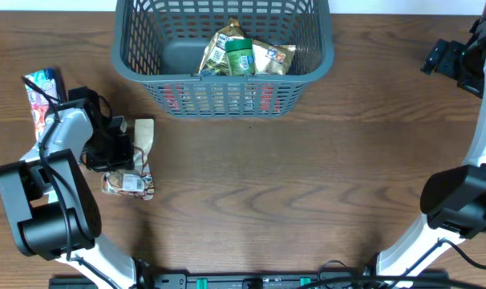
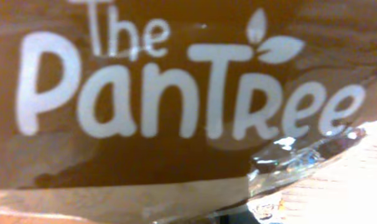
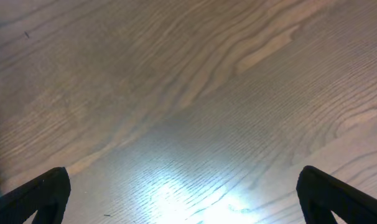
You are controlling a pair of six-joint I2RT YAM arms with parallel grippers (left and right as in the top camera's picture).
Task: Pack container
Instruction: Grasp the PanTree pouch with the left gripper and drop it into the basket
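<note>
Container [image 1: 219, 100] well apart from L gripper [image 1: 119, 149], ahead-right; gripper at brown pkt [image 1: 145, 135].

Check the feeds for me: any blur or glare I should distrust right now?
Overhead: sharp and evenly lit, the container easy to read. Left wrist: the brown packet fills the frame, its white lettering soft-edged from closeness, with glare on crinkled film at lower right. Right wrist: a bright reflection washes out the table grain at bottom centre.

A packet [image 1: 143, 136] is gripped in the left claw [image 1: 124, 151]; the container [image 1: 219, 78] sits well ahead-right, holding other packets [image 1: 243, 54].
</note>
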